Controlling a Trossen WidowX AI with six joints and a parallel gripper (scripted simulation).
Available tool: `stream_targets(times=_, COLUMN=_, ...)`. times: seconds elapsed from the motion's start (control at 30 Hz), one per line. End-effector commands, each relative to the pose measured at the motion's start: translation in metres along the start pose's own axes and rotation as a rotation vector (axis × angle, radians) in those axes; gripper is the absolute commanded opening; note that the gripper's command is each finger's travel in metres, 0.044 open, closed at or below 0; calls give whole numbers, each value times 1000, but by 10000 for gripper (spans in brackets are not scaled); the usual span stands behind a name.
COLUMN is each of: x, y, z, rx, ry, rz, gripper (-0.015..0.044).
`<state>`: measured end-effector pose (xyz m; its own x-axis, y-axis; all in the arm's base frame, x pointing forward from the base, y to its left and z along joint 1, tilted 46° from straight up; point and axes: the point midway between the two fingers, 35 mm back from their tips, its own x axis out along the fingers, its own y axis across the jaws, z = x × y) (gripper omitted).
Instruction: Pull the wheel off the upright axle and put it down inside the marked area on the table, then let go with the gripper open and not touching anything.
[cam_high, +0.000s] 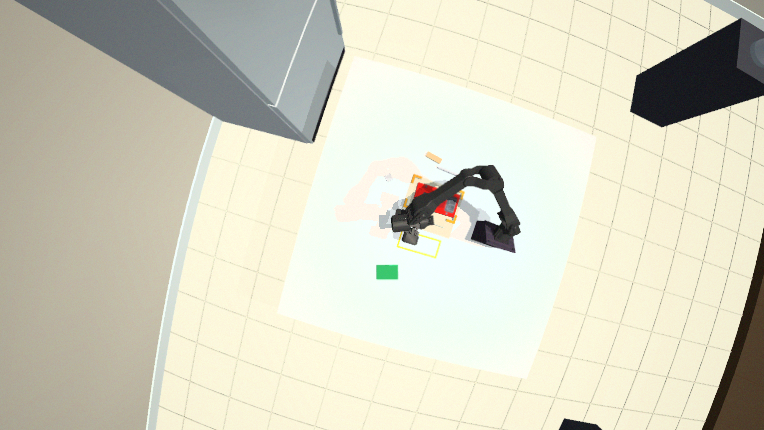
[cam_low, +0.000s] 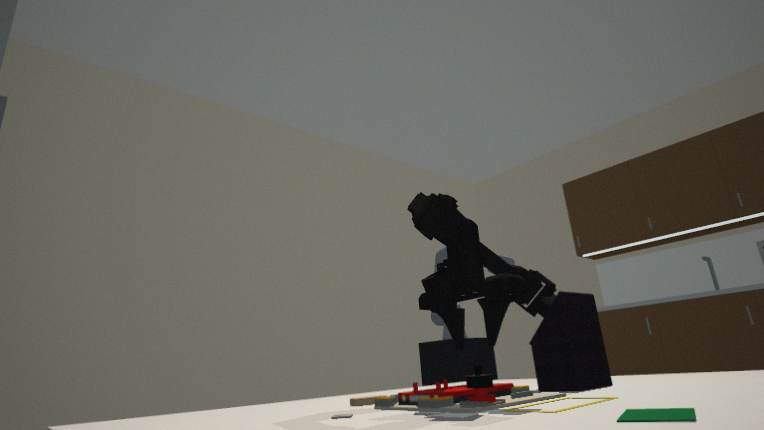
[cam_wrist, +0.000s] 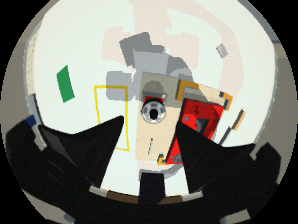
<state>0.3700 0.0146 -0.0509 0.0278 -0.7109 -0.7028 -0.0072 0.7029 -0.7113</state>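
one wheel (cam_wrist: 153, 111), one green patch (cam_high: 386, 271), two arms (cam_high: 459, 186)

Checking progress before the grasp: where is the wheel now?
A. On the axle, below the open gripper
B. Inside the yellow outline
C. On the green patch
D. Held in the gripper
A: the wheel sits on the axle between the open gripper fingers, which hang above it.

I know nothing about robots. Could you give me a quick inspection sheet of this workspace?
Surface: pale table top with a yellow marked area, nothing in it.
Job's things: wheel on its upright axle, on the red fixture.
Clutter: green patch; small tan block.
Grippers: gripper above the wheel, jaws open, holding nothing.
Cables: nothing seen.
Surroundings: brown cabinets; large grey box.
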Motion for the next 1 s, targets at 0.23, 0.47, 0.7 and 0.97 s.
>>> stream_targets(times=0.23, x=53, y=-7, z=-7, rx=-7, ry=23, rz=-15, gripper=300)
stream_targets(times=0.47, x=50, y=-6, z=-6, rx=-1, ry=29, rz=-10, gripper=175)
stream_targets(times=0.7, x=50, y=-6, z=-6, rx=-1, ry=29, rz=-10, gripper=89)
stream_targets(times=0.97, x=47, y=-6, z=-6, rx=-2, ry=29, rz=-10, gripper=0)
